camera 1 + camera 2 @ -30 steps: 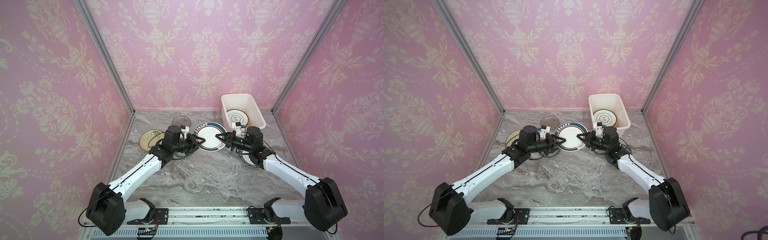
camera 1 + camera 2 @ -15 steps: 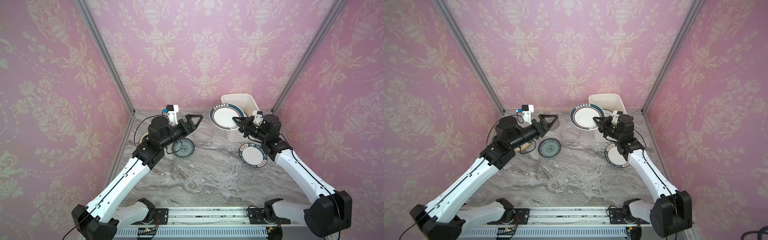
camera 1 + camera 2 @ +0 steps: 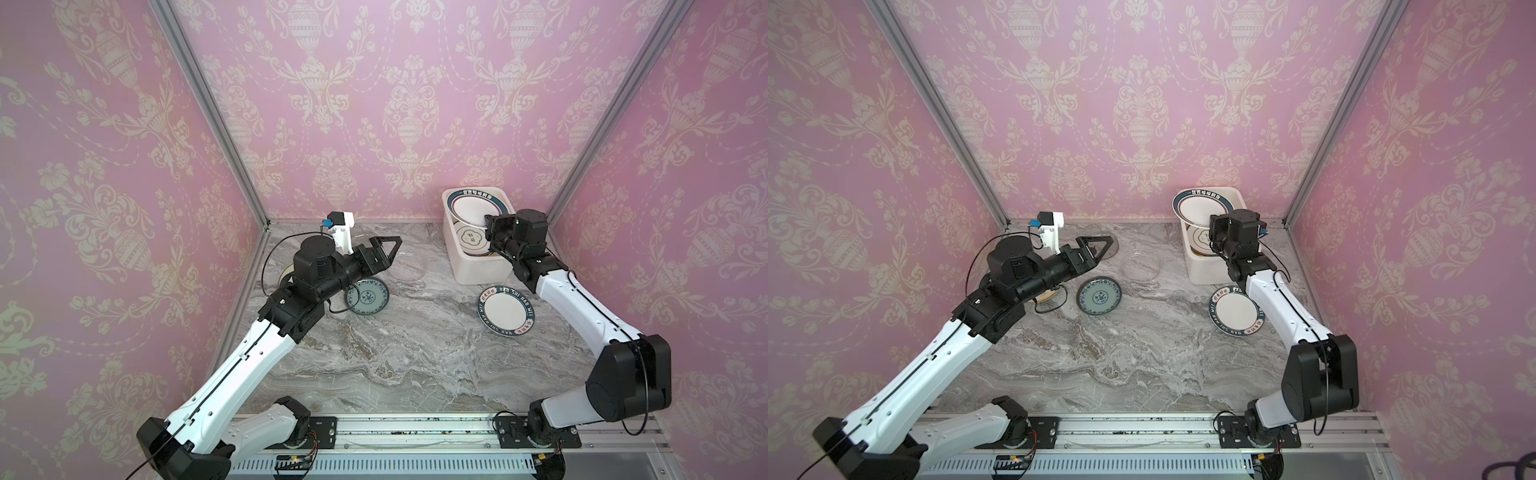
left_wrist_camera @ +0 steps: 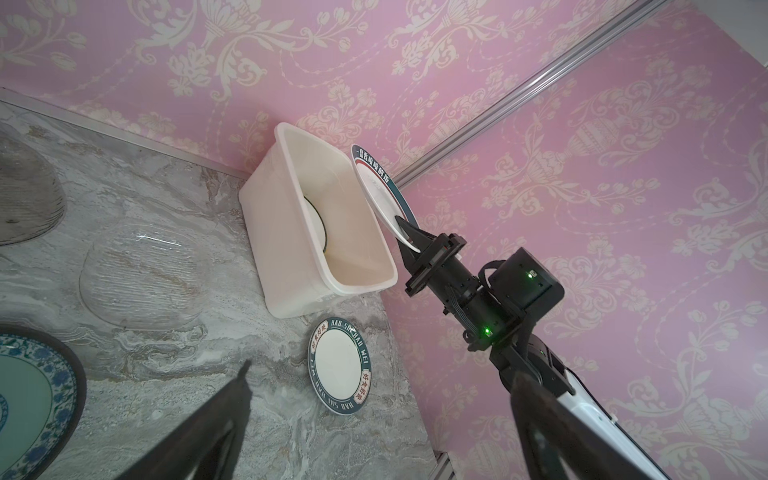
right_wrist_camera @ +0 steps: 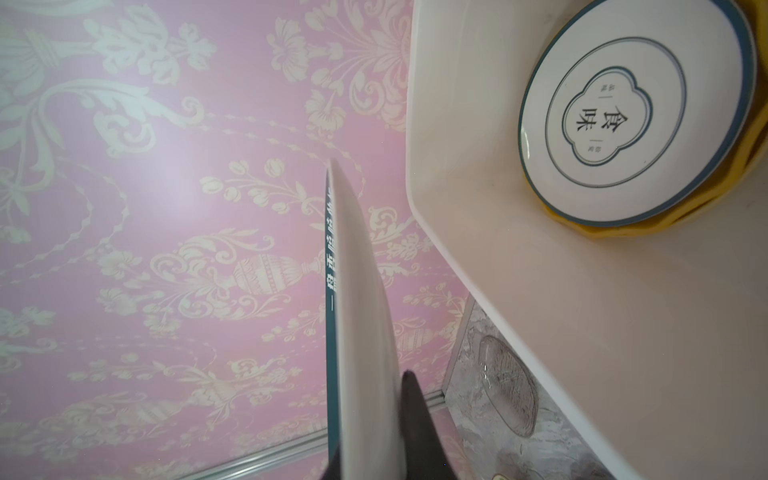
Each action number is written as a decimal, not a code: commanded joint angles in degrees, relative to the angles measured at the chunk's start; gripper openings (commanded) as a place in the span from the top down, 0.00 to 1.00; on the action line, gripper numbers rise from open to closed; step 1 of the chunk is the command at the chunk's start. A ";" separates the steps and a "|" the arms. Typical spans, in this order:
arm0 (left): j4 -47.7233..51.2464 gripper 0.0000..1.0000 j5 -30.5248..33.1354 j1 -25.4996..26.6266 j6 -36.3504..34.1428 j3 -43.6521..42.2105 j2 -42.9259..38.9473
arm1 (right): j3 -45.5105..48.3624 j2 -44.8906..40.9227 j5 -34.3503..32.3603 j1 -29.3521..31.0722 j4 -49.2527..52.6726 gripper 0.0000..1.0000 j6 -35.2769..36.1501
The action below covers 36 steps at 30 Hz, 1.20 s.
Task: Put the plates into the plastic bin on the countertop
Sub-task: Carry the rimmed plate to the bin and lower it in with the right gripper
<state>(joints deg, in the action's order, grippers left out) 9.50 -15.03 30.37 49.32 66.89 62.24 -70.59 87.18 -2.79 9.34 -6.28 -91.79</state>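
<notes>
My right gripper (image 3: pixel 488 222) (image 5: pixel 374 415) is shut on the edge of a white dark-rimmed plate (image 3: pixel 473 205) (image 4: pixel 380 187) (image 5: pixel 361 311). It holds the plate tilted over the white plastic bin (image 3: pixel 451 249) (image 4: pixel 286 232) at the back right of the countertop (image 3: pixel 415 353). Inside the bin another white dark-rimmed plate (image 5: pixel 631 112) lies on an orange one (image 5: pixel 665 224). My left gripper (image 3: pixel 395 245) (image 4: pixel 380 370) hangs open and empty above the countertop's back left.
On the countertop lie a teal patterned plate (image 3: pixel 368 297) (image 4: pixel 25 399), a white dark-rimmed plate (image 3: pixel 507 313) (image 4: pixel 338 370) in front of the bin, a clear glass plate (image 3: pixel 1140 266) (image 4: pixel 141 278) and a smoky glass one (image 4: pixel 20 195). A pale yellow plate (image 3: pixel 286 274) shows under my left arm.
Both grippers held the plate over the middle. My left gripper has opened, let go and risen. The right one has carried the plate up over the bin.
</notes>
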 commanded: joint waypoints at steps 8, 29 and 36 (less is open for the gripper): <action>2.28 0.01 -3.44 -4.47 -4.14 -0.59 -0.79 | -12.16 11.81 -13.03 -0.88 5.30 1.00 -4.61; 3.11 0.01 -8.50 -9.95 -2.47 -2.63 0.59 | -21.86 25.36 -17.34 -0.91 16.52 1.00 -8.88; 3.89 0.01 -9.14 -10.72 -2.48 -3.08 0.26 | -23.01 27.58 -18.12 -0.82 18.94 1.00 -11.63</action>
<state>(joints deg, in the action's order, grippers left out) 12.45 -22.35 20.23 47.20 64.69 62.78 -91.39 113.23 -19.03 8.27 11.14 -101.23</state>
